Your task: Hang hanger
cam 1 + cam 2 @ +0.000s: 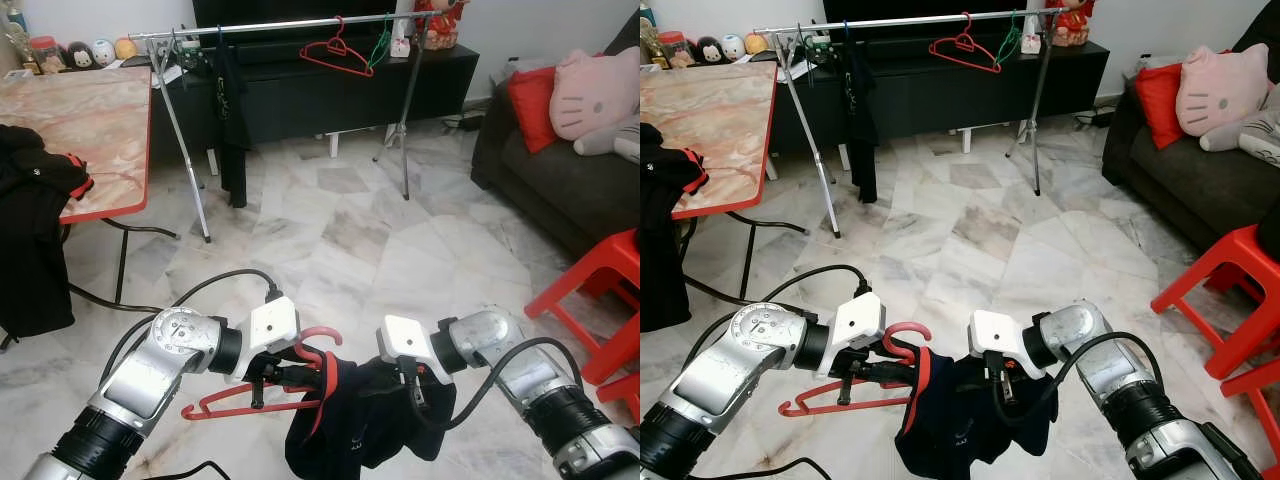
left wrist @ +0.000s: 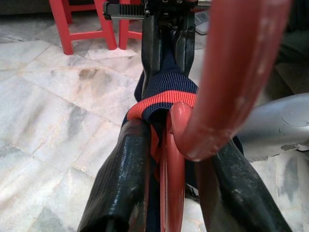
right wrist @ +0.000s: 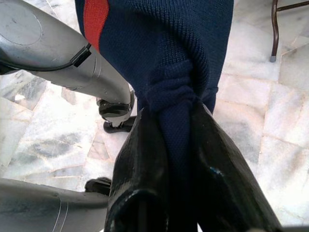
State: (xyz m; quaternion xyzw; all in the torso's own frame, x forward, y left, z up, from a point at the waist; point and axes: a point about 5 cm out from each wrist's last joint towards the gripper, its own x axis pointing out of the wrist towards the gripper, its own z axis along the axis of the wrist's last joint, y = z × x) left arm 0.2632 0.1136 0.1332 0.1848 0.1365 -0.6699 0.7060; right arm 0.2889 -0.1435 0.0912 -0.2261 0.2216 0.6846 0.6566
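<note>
The left tool (image 1: 290, 372) is open around the red hanger (image 1: 255, 398) at its neck, the right tool (image 1: 415, 385) pinches the shirt (image 1: 345, 420) draped on it, and the rail (image 1: 270, 25) stands well ahead across the floor.

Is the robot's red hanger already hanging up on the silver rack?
No, the red hanger is low over the floor in the left gripper, with the silver rack far across the room.

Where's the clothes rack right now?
Straight ahead across the floor in the eye views, the clothes rack stands before the black TV cabinet, right of the table.
</note>
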